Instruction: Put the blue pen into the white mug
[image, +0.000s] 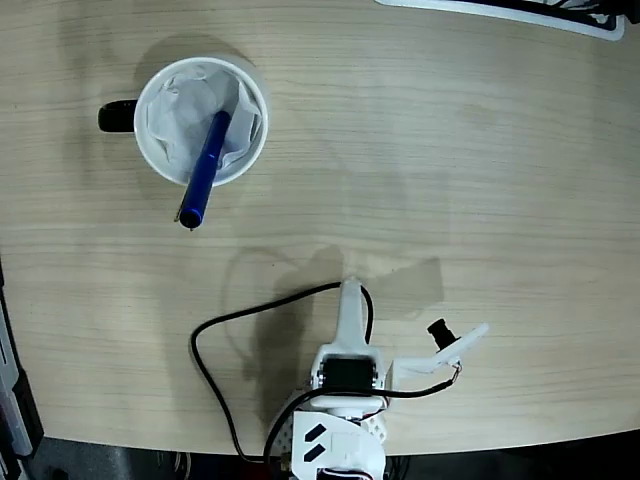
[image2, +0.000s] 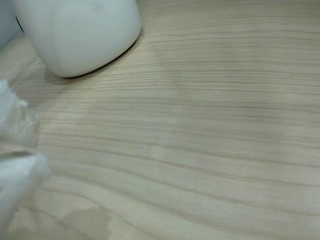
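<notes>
A blurred white part of the end effector (image2: 17, 165) is filling the left edge of the wrist view, closest to the lens, above pale wood-grain table (image2: 200, 140). Beyond it, the rounded base of the white mug (image2: 80, 32) is sitting at the upper left of that view.

In the fixed view from overhead, the white arm (image: 345, 400) is sitting at the table's near edge, folded back, with a black cable (image: 215, 370) looping beside it. The end effector (image: 405, 335) is holding nothing; its fixed finger is pointing toward the mug and its other finger is closed against it.

The white mug (image: 200, 120) is standing well apart from the end effector, up and to the left. The blue pen (image: 205, 170) is leaning inside the mug on the crumpled paper, its lower end sticking out over the rim toward the arm.
</notes>
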